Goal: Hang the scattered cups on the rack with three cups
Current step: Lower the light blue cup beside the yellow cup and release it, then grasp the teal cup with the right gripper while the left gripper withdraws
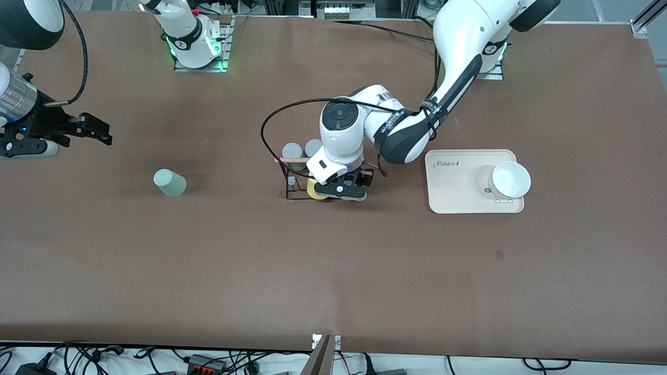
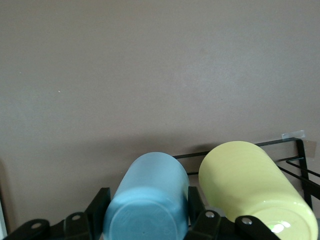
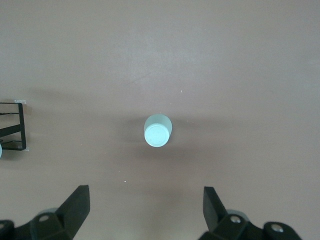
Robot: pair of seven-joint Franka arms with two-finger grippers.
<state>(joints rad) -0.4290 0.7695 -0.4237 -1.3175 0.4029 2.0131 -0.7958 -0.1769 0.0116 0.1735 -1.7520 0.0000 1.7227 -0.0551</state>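
the mint green cup (image 1: 170,183) is standing mouth down on the bare table (image 1: 333,271), toward the right arm's end and well apart from the rack (image 1: 294,179), so it is still waiting its turn. the right gripper (image 3: 145,210) is hovering over the table near that cup with its fingers spread wide and nothing between them, which looks to me like a line-up for a pick.

at the rack, the left gripper (image 1: 341,188) is clamping the light blue cup (image 2: 147,197) between its pads, base toward the wrist and mouth pointing away, probably so a peg can enter the mouth. the yellow cup (image 2: 252,187) is sitting just beside it on the rack. two grey cups (image 1: 303,149) are showing at the rack's edge farther from the camera; a third i cannot make out under the arm. off toward the left arm's end, the beige tray (image 1: 458,192) is carrying the white bowl (image 1: 510,179).
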